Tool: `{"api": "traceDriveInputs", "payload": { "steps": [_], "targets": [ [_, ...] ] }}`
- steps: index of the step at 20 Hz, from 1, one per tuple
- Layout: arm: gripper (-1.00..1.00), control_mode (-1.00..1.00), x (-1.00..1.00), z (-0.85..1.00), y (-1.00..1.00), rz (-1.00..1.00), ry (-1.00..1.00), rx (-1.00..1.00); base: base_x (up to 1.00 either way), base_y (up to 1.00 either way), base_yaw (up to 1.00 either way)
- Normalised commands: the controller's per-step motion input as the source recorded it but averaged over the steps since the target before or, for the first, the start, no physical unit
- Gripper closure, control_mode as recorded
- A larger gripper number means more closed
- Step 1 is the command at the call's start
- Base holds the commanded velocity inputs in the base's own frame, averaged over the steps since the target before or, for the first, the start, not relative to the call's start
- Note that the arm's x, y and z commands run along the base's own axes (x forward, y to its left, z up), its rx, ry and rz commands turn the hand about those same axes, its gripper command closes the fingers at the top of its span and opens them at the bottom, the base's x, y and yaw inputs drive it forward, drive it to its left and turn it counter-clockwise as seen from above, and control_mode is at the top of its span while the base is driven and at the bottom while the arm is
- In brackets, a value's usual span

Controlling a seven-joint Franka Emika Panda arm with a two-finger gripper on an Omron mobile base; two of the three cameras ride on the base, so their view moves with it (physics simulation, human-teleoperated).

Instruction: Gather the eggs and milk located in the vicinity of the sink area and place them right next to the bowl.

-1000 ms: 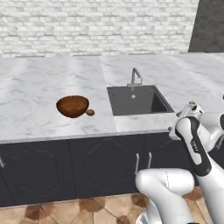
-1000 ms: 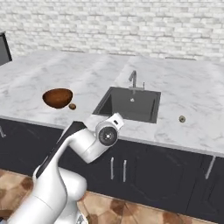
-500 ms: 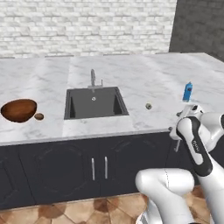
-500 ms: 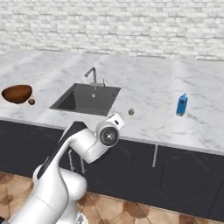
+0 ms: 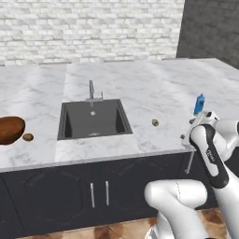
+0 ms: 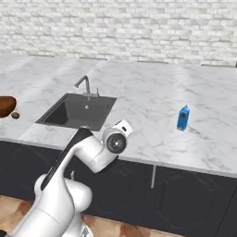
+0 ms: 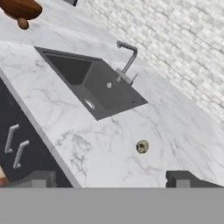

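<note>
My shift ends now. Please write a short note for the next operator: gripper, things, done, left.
Gripper: open, holding nothing, above the counter edge.
Brown egg: lying beside the bowl, left of the sink.
Pale egg: on the counter right of the sink.
Milk: upright, farther right.
Done: brown egg is by the bowl.
Left: take pale egg and milk to the bowl.

Open counter (image 5: pixel 140 88) surrounds the milk (image 5: pixel 199 104).

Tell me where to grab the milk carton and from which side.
Grip the milk carton across its flat blue sides below the blue gabled top, coming in level from the counter's front edge. It stands upright and alone, so the open gripper has room.
</note>
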Motion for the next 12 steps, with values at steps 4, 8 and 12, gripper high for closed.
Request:
{"api": "traceDriveInputs", "payload": {
  "steps": [4,8,12],
  "targets": [
    [-1.00,1.00,0.00,0.00,0.00,0.00,0.00,0.00,0.79,-0.01,-0.04],
    [-1.00,1.00,0.00,0.00,0.00,0.00,0.00,0.00,0.55,-0.02,-0.04],
    [-1.00,1.00,0.00,0.00,0.00,0.00,0.00,0.00,0.04,-0.07,0.00]
  ]
}}
